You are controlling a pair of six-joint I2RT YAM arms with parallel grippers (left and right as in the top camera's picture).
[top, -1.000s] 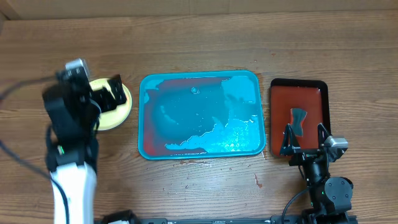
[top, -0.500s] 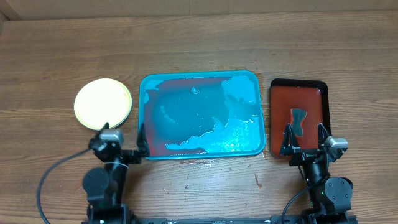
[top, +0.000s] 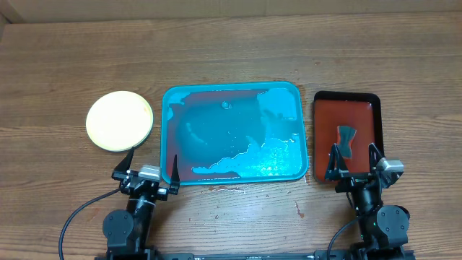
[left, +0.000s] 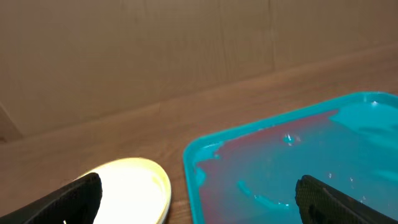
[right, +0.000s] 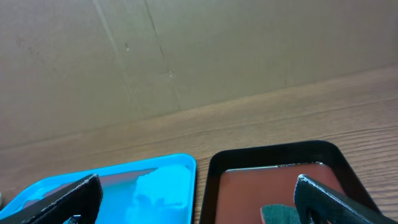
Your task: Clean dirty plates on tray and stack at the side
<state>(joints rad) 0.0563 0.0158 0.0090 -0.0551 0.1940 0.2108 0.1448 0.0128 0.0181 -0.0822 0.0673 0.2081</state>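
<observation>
A stack of pale cream plates with light green rims sits on the table left of the turquoise tray; only the clean top plate shows. It also shows in the left wrist view. The tray holds no plates and is smeared with red sauce. My left gripper is open and empty at the near table edge, by the tray's front left corner. My right gripper is open and empty at the near end of the dark red tray.
A small dark red tray with a black rim stands right of the turquoise tray, with a dark grey sponge on it. A red sauce spot marks the wood near the front. A cardboard wall backs the table.
My left arm has drawn back from the plate stack to the near table edge, leaving the stack uncovered. The right arm has not moved.
</observation>
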